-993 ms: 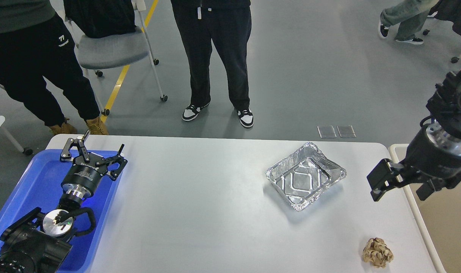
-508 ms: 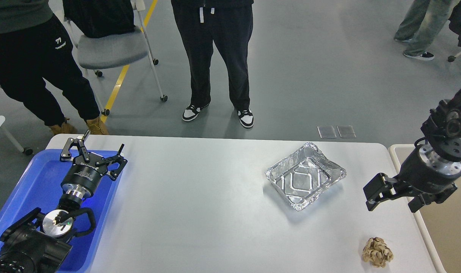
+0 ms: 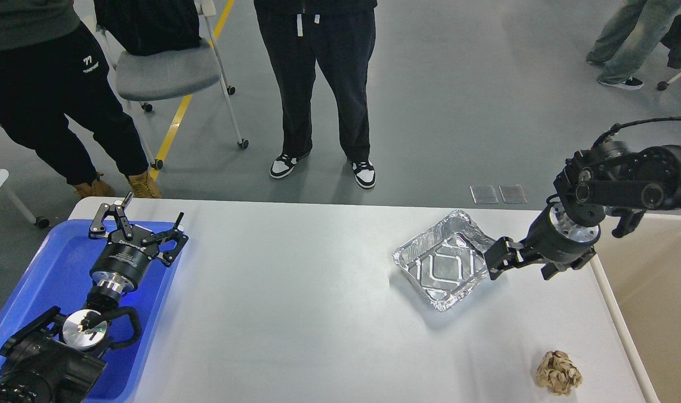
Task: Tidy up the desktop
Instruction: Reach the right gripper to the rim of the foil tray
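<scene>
— While nothing has left the desk yet, how much tidying is left?
— Nearly all of it, I judge. Nearest, a crumpled brown paper ball lies alone by the near right corner. The left claw hangs over the blue tray at the left edge, fingers spread, holding nothing.
— And further back?
— A foil tray sits empty on the right half. The right claw is at its right rim; its fingers have not closed on the foil.
— Where would things go?
— Probably the beige bin just beside the right edge. Beyond the far edge, people stand by a chair.
</scene>
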